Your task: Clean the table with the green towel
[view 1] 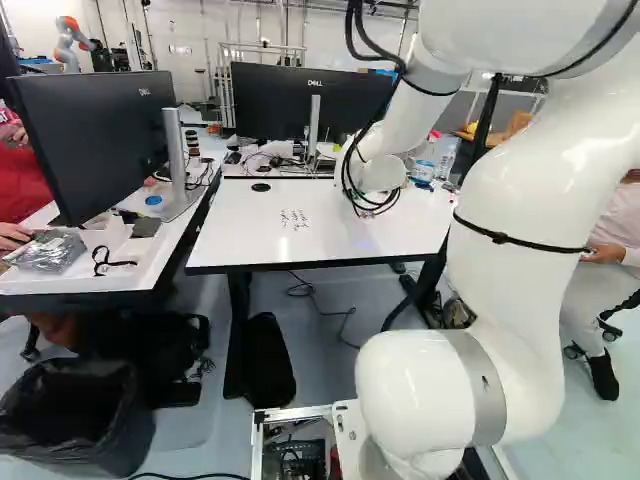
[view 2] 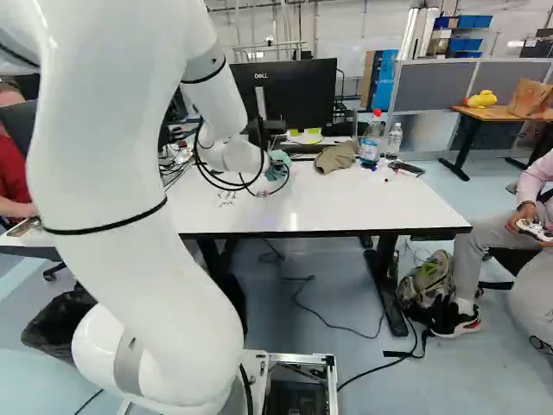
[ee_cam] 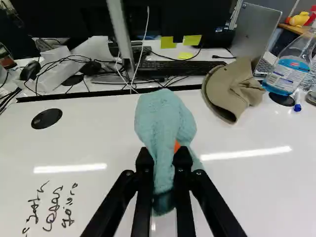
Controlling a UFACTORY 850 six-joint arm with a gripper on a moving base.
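Over the white table (ee_cam: 103, 136), the gripper (ee_cam: 163, 157), narrowly parted, pinches the green towel (ee_cam: 163, 118). A wide sweep could topple the bottle (ee_cam: 287, 76) at its two o'clock or drag the cap (ee_cam: 236, 89) nearer one; bunched cloth might miss the handwriting (ee_cam: 53, 207) at eight.

counter (view 2: 389, 203): white top, dark edge. black handwriting (ee_cam: 52, 207) on left part, round black disc (ee_cam: 46, 118) farther back. tan cap (ee_cam: 242, 86) at far edge, right of middle. right of it, blue-liquid bottle (view 2: 370, 149) and clear bottle (view 2: 395, 138), both upright. dark flat item (view 2: 406, 168) just right of them.
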